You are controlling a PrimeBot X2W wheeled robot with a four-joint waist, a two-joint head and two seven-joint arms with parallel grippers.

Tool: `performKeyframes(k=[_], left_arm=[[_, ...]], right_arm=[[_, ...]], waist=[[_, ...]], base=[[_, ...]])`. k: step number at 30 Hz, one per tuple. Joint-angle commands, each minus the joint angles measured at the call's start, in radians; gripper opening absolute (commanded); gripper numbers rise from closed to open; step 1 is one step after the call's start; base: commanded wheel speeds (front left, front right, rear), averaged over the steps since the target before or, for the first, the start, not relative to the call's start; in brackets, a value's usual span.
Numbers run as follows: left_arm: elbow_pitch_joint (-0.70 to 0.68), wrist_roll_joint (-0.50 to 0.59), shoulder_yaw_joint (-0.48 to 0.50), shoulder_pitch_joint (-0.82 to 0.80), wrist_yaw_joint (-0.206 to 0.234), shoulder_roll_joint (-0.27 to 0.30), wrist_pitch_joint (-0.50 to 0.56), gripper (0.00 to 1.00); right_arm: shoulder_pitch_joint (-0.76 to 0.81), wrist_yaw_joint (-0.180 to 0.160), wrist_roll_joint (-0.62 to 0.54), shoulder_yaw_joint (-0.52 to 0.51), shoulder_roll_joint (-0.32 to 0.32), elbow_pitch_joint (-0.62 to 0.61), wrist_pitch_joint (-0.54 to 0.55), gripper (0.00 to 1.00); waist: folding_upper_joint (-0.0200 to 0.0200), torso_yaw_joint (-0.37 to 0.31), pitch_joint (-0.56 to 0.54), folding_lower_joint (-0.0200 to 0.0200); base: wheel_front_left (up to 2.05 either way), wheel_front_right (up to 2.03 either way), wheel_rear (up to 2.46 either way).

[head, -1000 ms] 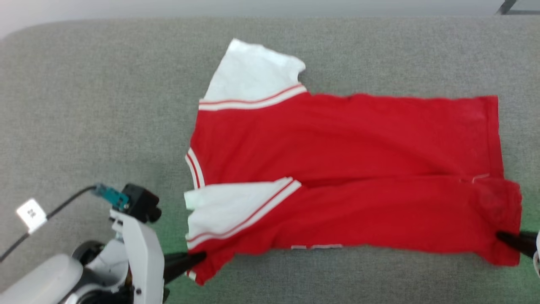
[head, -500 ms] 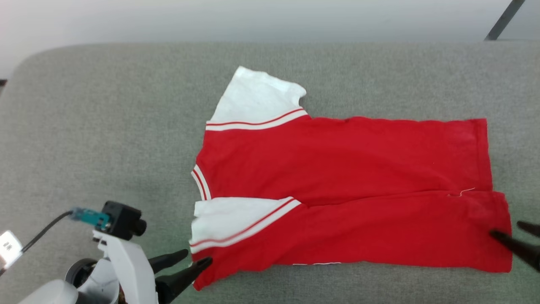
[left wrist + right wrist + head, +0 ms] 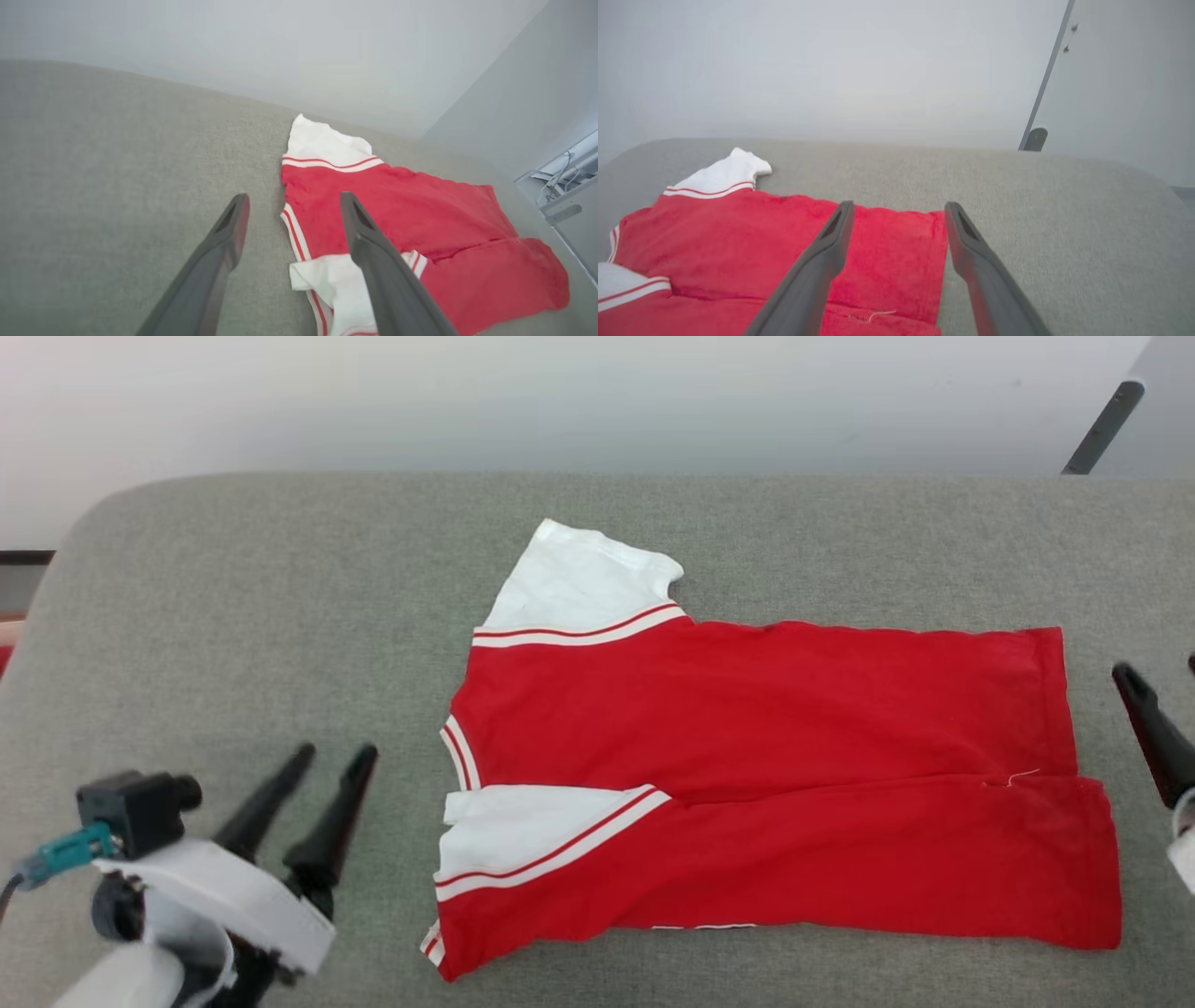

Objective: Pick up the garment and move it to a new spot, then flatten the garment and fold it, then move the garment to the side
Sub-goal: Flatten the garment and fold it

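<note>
The garment (image 3: 766, 775), a red shirt with white sleeves and red-white stripe trim, lies spread on the grey padded surface (image 3: 233, 635), collar to the left. Its near side is folded over the body, and the near sleeve lies on top. My left gripper (image 3: 336, 753) stands open to the left of the collar, apart from the cloth and holding nothing. In the left wrist view the left gripper (image 3: 294, 199) points at the collar of the garment (image 3: 411, 210). My right gripper (image 3: 1158, 667) is open just right of the hem. The right wrist view has the right gripper (image 3: 899, 207) over the hem of the garment (image 3: 738, 233), holding nothing.
The grey surface runs wide on the garment's left and far sides, and its rounded far edge (image 3: 597, 481) meets a pale wall. A dark slanted pole (image 3: 1102, 429) stands beyond the far right corner.
Both grippers have opened and let go of the garment's near corners. The left one has drawn off to the left and the right one to the right. The head camera has also shifted.
</note>
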Motion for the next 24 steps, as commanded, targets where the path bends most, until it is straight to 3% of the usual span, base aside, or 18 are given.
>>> performKeyframes(k=[1,3,11,19,24], left_arm=[[0.024,0.035,0.004,-0.03,-0.005,-0.002,-0.025,1.0],[0.068,0.094,-0.001,-0.078,-0.006,-0.006,-0.06,1.0],[0.274,0.245,-0.023,-0.385,-0.103,-0.033,-0.072,1.0],[0.53,0.266,-0.061,-0.737,-0.203,-0.084,0.083,1.0],[0.708,0.259,-0.11,-0.903,-0.235,-0.105,0.227,1.0]], right_arm=[[-0.012,0.0,-0.033,-0.007,0.017,0.007,-0.044,1.0],[-0.027,0.0,-0.065,-0.006,0.064,0.02,-0.121,1.0],[-0.092,0.0,-0.157,0.034,0.16,0.066,-0.329,1.0],[-0.141,0.0,-0.151,0.101,0.192,0.098,-0.391,1.0],[-0.173,0.0,-0.141,0.136,0.204,0.102,-0.417,1.0]], waist=[[0.0,-0.006,0.006,0.0],[0.0,-0.017,0.015,0.0],[0.0,-0.124,0.074,0.0],[0.0,-0.242,0.156,0.0],[0.0,-0.306,0.211,0.0]], base=[[0.0,0.0,0.0],[0.0,0.0,0.0],[0.0,0.0,0.0],[0.0,0.0,0.0],[0.0,0.0,0.0]])
